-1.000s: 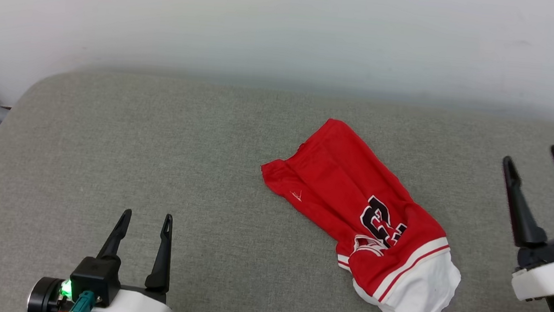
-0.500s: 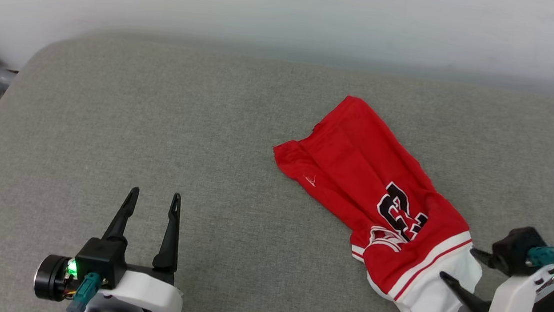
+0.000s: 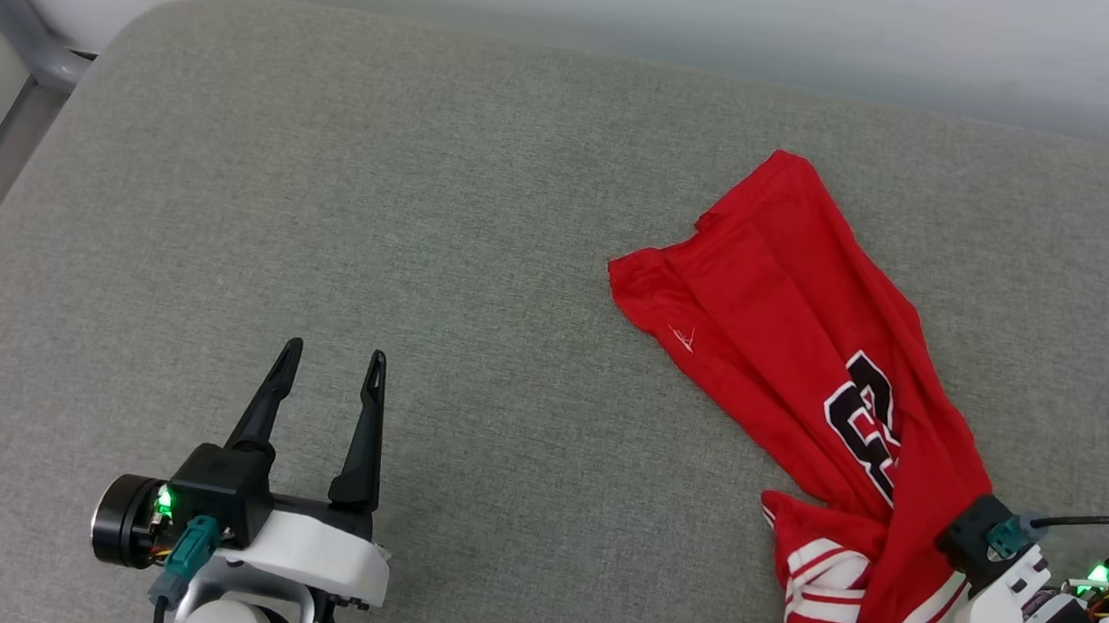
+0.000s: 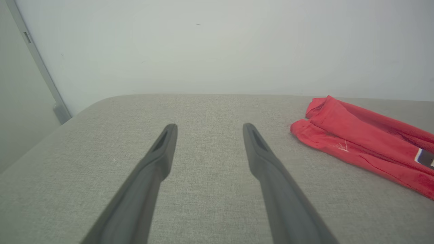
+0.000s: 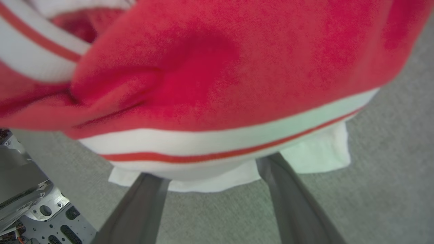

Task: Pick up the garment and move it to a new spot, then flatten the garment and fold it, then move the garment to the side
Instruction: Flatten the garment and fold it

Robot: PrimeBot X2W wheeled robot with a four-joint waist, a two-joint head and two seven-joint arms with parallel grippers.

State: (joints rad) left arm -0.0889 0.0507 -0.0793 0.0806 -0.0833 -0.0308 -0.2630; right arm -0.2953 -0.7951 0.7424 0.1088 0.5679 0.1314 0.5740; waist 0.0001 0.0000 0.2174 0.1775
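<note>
The garment (image 3: 794, 322), a red jersey with a black number on it, lies crumpled on the grey cushion (image 3: 425, 190), running from mid-right down to the lower right. Its striped near end is bunched up over my right gripper (image 5: 211, 159). In the right wrist view both fingers (image 5: 288, 200) stand apart and run under the white sleeve cloth (image 5: 315, 152), so their tips are hidden. My left gripper (image 3: 335, 353) stands open at the lower left, well clear of the garment (image 4: 356, 135), with nothing between its fingers (image 4: 159, 159).
The cushion's rounded left corner meets a grey metal frame (image 3: 17, 34) at the upper left. A pale wall (image 4: 217, 44) rises behind the far edge. Bare cushion stretches between my left gripper and the garment.
The camera has tilted and turned. My right gripper came down from the right edge to the garment's white sleeve end and slid under it, bunching that end. The left gripper stayed open.
</note>
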